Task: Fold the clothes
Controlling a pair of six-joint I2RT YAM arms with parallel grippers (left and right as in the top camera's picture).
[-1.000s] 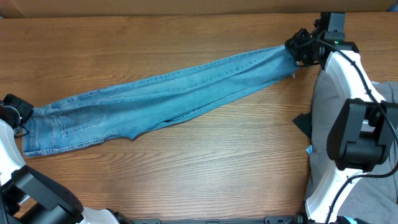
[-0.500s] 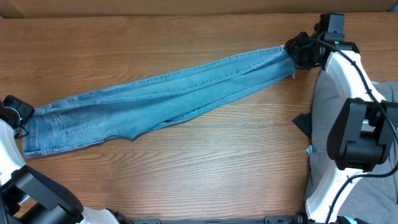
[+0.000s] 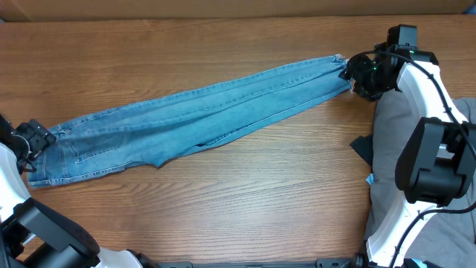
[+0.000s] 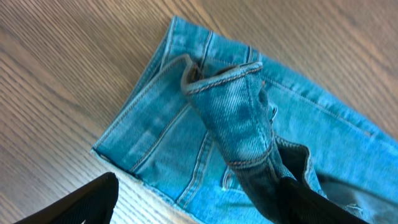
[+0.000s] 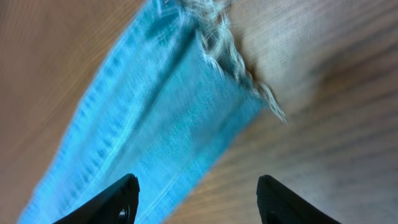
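Downward: left pincer (image 4: 196, 208), right pincer (image 5: 199, 202), agape

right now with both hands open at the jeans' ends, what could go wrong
The bunched waistband seems to touch the left hand; pulling away might drag the jeans crooked.
Frayed hem threads lie ahead of the right hand and could snag.
The right arm hangs over the grey trousers and may shift them.

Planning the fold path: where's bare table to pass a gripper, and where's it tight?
Free: table wood between the jeans and the near edge; also the far strip above them. Crowded: right side, grey trousers under the right arm; jeans ends at left gripper and right gripper.
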